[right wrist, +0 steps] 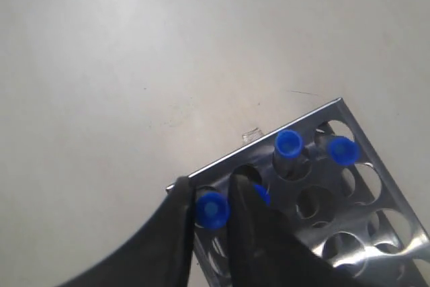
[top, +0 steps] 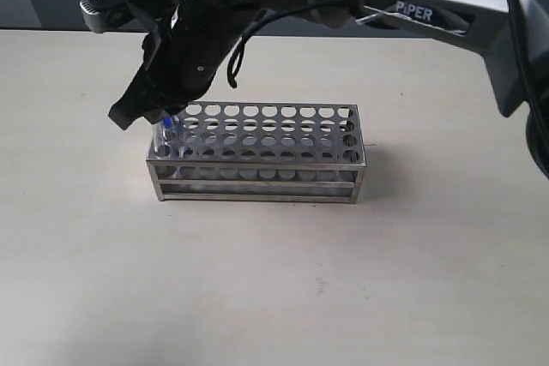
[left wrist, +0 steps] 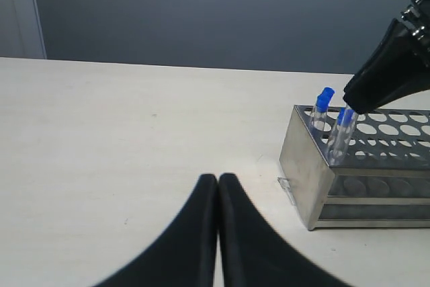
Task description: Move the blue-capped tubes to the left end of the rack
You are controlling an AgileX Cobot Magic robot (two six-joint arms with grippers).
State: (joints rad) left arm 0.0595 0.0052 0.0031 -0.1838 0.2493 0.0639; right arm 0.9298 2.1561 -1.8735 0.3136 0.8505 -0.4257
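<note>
The black right arm (top: 214,15) hangs across the left end of the rectangular silver metal rack (top: 283,159), its gripper (right wrist: 211,193) clamped around one of four blue-capped clear tubes (right wrist: 289,143) clustered there, blocking approach from above; the rack's right-hand holes (top: 326,114) and the beige tabletop (top: 257,297) in front lie open.

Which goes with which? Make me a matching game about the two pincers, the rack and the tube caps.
Things:
1. left pincer
2. right pincer
3. rack
4. tube caps

Descriptions:
A. silver, full of round holes
B. bright blue
C. shut, holding nothing
D. closed around a tube at the rack's end

Pairs: 1-C, 2-D, 3-A, 4-B
</note>
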